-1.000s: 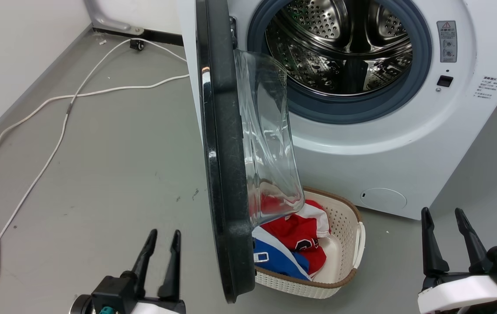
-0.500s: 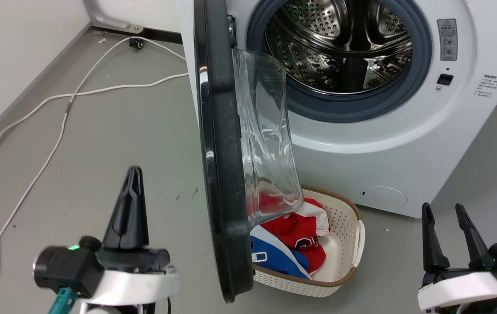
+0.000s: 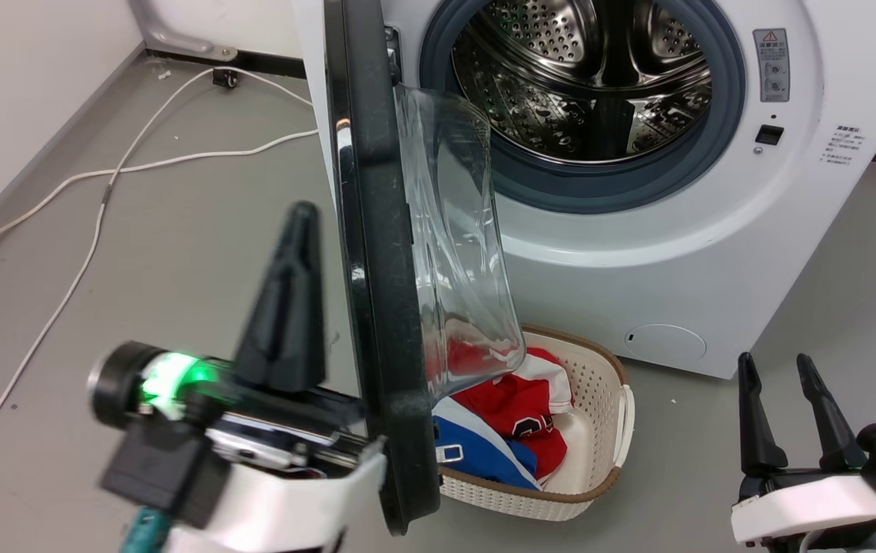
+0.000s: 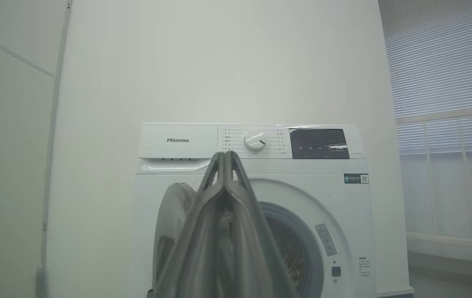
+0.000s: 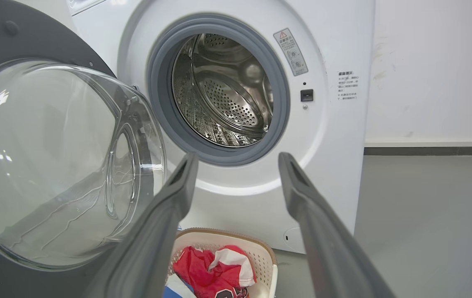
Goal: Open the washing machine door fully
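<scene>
Nearest, the blurred left gripper [image 3: 301, 230] has its fingers pressed together on nothing. It stands just beside the outer face of the washing machine door [image 3: 376, 269]; whether it touches cannot be told. The right gripper [image 3: 774, 369] sits low, fingers spread and empty. The door stands edge-on, swung out from the washing machine [image 3: 676, 253], its top cut off. Its glass bowl partly hides a laundry basket [image 3: 616, 384] of red and blue clothes [image 3: 519, 407]. Beyond lies the steel drum [image 3: 561, 69].
</scene>
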`<state>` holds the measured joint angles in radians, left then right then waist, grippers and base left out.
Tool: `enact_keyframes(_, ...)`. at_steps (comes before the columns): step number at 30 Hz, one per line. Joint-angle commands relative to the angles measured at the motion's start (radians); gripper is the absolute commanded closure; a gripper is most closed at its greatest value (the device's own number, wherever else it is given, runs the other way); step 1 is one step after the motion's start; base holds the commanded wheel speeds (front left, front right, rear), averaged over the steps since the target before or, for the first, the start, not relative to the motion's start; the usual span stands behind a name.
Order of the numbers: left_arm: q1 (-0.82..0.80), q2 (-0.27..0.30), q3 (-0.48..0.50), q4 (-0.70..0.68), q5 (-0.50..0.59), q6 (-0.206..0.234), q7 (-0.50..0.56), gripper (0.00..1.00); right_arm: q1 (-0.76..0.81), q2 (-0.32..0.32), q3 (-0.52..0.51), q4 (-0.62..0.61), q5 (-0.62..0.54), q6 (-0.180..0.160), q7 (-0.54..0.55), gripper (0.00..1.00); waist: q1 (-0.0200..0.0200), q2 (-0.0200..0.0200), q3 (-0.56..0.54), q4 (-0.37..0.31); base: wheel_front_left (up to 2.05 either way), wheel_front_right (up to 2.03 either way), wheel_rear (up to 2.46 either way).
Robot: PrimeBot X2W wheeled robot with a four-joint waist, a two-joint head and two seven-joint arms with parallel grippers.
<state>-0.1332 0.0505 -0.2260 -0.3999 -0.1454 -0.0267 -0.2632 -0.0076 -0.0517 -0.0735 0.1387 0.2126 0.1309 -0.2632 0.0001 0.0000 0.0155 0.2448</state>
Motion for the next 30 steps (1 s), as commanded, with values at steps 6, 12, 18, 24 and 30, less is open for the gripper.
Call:
enact_keyframes(6, 0.053, 0.0, -0.143, 0.125, 0.035, -0.053, -0.002, 1.0, -0.003, 0.003, 0.011, 0.013, 0.011, 0.0, -0.002, 0.0, -0.0001, 0.0, 0.002, 0.0, 0.0, 0.0, 0.0)
enact_keyframes(12, 0.104, 0.0, -0.209, 0.253, 0.019, -0.072, -0.002, 1.0, -0.009, 0.003, 0.012, 0.017, 0.015, 0.0, -0.002, 0.0, -0.0001, 0.0, 0.004, 0.0, 0.0, 0.0, 0.0)
enact_keyframes(18, 0.12, 0.0, -0.231, 0.384, 0.0, -0.075, -0.002, 1.0, -0.005, 0.003, 0.014, 0.025, 0.01, 0.0, -0.002, 0.0, -0.0001, 0.0, 0.007, 0.005, 0.0, 0.0, 0.0)
enact_keyframes(24, 0.105, 0.002, -0.216, 0.466, 0.005, -0.055, -0.002, 1.0, -0.003, 0.003, 0.031, 0.035, 0.0, 0.0, -0.002, 0.0, -0.0001, 0.0, 0.011, 0.013, 0.0, 0.0, 0.0)
enact_keyframes(30, 0.086, 0.004, -0.186, 0.469, -0.002, -0.036, -0.002, 1.0, -0.001, 0.003, 0.023, 0.043, -0.005, 0.0, -0.002, 0.0, -0.0001, 0.0, 0.018, 0.039, 0.0, 0.0, 0.0)
